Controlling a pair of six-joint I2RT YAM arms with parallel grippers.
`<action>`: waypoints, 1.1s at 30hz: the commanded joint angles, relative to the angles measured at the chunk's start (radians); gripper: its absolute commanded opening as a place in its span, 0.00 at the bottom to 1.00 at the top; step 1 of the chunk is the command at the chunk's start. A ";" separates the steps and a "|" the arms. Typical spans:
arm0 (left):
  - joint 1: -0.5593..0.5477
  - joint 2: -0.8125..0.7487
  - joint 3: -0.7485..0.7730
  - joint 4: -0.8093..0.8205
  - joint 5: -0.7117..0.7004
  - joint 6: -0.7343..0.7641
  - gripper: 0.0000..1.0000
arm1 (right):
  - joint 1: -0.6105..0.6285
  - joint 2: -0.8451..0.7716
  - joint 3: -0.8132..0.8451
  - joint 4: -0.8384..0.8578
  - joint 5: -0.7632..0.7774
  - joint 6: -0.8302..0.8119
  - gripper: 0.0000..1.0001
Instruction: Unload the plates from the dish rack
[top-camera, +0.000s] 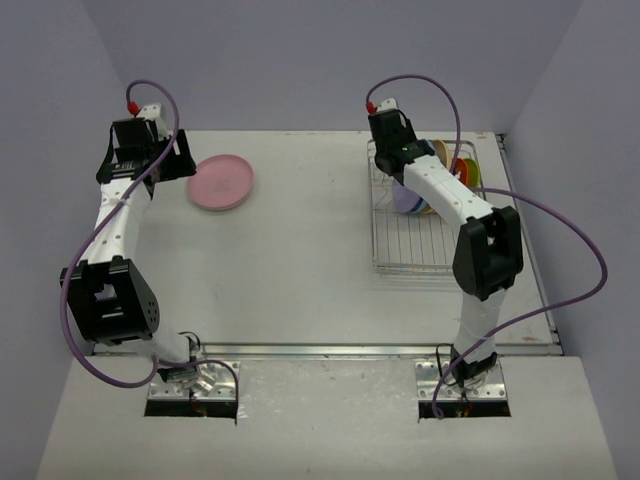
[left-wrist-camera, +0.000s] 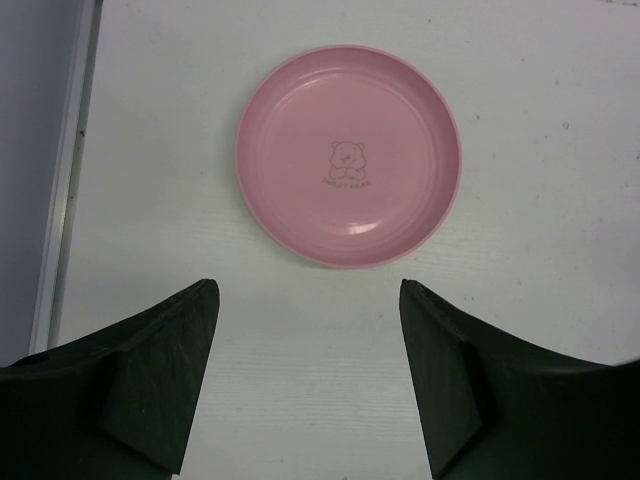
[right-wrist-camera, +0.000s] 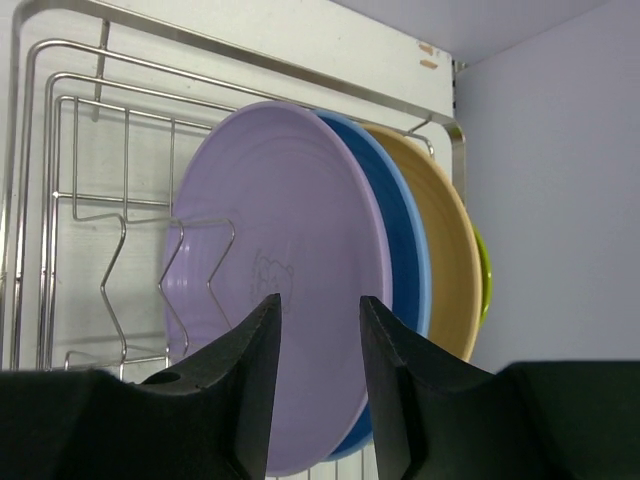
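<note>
A pink plate (top-camera: 220, 182) (left-wrist-camera: 348, 155) lies flat on the table at the back left. My left gripper (top-camera: 172, 160) (left-wrist-camera: 308, 285) hovers open just short of it, with only bare table between the fingers. The silver wire dish rack (top-camera: 410, 255) (right-wrist-camera: 60, 120) stands at the back right. In it, upright on edge, are a lavender plate (right-wrist-camera: 290, 230) (top-camera: 405, 200), then a blue (right-wrist-camera: 400, 240), a tan (right-wrist-camera: 445, 250) and a lime green plate (right-wrist-camera: 484, 275). My right gripper (top-camera: 405, 175) (right-wrist-camera: 318, 298) is open, with its jaws narrowly apart in front of the lavender plate's face and holding nothing.
More plates, orange and green among them (top-camera: 466, 170), stand at the rack's far right end. The near half of the rack holds only bare wires. Grey walls close the table at the back and on both sides. The right arm stretches over the rack.
</note>
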 joint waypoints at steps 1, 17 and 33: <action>0.007 -0.019 0.016 0.032 0.036 -0.039 0.71 | 0.044 -0.068 0.009 0.115 0.087 -0.089 0.39; 0.008 -0.028 0.019 0.026 0.025 -0.026 0.71 | -0.001 0.000 0.016 0.157 0.148 -0.135 0.40; 0.008 -0.031 0.007 0.039 0.023 -0.021 0.71 | -0.028 0.051 -0.052 0.244 0.124 -0.191 0.31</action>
